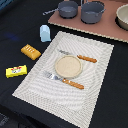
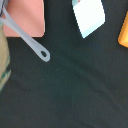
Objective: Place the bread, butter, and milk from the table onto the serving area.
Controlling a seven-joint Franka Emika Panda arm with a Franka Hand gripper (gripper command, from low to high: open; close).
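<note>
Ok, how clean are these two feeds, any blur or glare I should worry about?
Exterior view: low resolution and soft, no strong glare; milk, bread and butter stay distinguishable on the table. Wrist view: blurry close-up, edges smeared, milk cropped, only an orange sliver at one edge.

Wrist view – milk [image 2: 90,17] and bread [image 2: 124,31] cut off by edges, pot handle [image 2: 27,39] blurred.

No arm links show in either view; the gripper is open, pointing down well above the table.
</note>
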